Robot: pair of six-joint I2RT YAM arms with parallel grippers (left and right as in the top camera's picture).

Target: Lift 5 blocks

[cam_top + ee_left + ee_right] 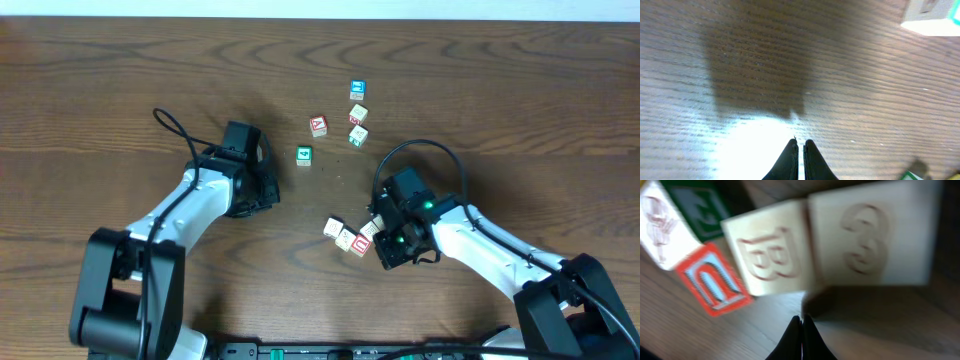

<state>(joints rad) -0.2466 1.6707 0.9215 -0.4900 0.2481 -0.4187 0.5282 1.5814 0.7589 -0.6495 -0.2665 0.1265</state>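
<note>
Blocks [347, 239] sit bunched at lower centre of the overhead frame on the wood surface [480, 80], just beside the right arm [480, 240]. Close up they are pale cream: a 3 cube [867, 235], a B cube [767, 255] and a red-outlined cube [712, 282]. Blur softens every face. A pale cube [660, 225] at upper left is cut off by the frame edge, and a green face [695, 202] shows only partly. The right pincer [801, 320] is pressed together just below them, gripping nothing. The left pincer [800, 145] is likewise together, over glare-washed wood.
</note>
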